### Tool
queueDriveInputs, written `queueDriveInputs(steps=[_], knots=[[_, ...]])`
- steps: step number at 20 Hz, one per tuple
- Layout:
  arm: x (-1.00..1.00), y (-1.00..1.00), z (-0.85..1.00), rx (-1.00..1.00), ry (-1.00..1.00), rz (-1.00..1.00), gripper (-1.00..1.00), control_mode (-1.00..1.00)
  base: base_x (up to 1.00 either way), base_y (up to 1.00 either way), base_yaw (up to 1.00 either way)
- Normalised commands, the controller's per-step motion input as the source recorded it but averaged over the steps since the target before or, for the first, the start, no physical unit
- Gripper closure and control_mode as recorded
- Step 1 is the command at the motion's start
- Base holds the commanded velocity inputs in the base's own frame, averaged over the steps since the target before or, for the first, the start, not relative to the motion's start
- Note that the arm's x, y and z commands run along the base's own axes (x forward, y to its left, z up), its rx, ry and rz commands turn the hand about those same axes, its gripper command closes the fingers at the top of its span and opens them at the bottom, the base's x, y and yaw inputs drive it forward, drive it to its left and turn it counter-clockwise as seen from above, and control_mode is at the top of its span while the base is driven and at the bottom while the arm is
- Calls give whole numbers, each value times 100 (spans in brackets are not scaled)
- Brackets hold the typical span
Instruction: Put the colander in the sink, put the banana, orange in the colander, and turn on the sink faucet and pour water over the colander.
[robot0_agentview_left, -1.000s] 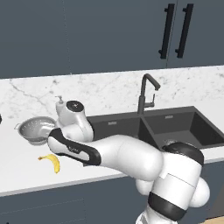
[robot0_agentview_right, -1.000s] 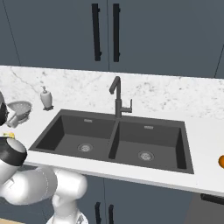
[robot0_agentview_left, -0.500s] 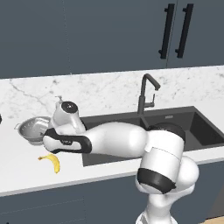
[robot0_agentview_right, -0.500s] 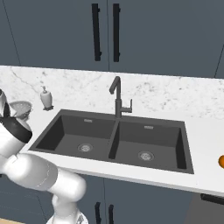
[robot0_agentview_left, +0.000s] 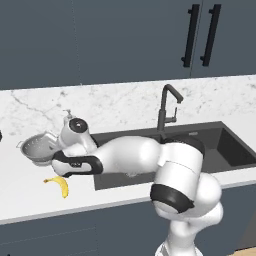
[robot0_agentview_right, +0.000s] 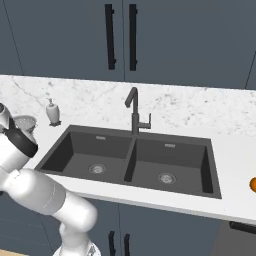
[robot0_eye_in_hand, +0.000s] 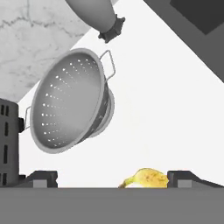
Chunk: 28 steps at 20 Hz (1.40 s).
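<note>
Three task things sit apart from the large, almost black double-basin sink (robot0_agentview_right: 130, 160), so no step looks finished yet. The small round silver-grey perforated metal colander (robot0_agentview_left: 40, 148) stands upright on the white marble bench (robot0_agentview_left: 30, 192) at the left of the left base view, beside the sink's left edge and just in front of the white soap dispenser (robot0_agentview_right: 52, 112). The short curved yellow banana (robot0_agentview_left: 60, 185) lies on the bench below the colander in that view, near it but not touching. The small round orange fruit (robot0_agentview_right: 253, 184) rests at the far right edge of the right base view, well apart from the rest, on the other side of the sink. The tall dark grey gooseneck faucet (robot0_agentview_right: 134, 111) rises behind the divider between the basins, and no stream runs from it. The white arm reaches leftward across the sink so that its hand hangs to the right of the colander; in the hand view the tool (robot0_eye_in_hand: 111, 178) has its tips spread wide with nothing between them, the colander's open bowl in the middle of that view and the banana low between the tips. That pose suggests an approach to pick the banana.
</note>
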Motion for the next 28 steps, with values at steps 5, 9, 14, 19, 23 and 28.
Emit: queueDriveInputs(steps=[5, 9, 14, 19, 23, 28], knots=[[36, 0, -15, 5, 7, -14, -100, -100, 0, 0, 0], [40, 0, -14, 3, 10, -8, -100, -100, 0, 0, 0], [43, 11, -27, 0, 16, -6, -100, -100, 0, 0, 0], [40, 28, -31, 0, 7, -4, -100, -100, 0, 0, 0], [41, 43, -15, 0, 0, -2, -100, -100, 0, 0, 0], [31, 45, -14, 0, 0, -3, -100, -100, 0, 0, 0]])
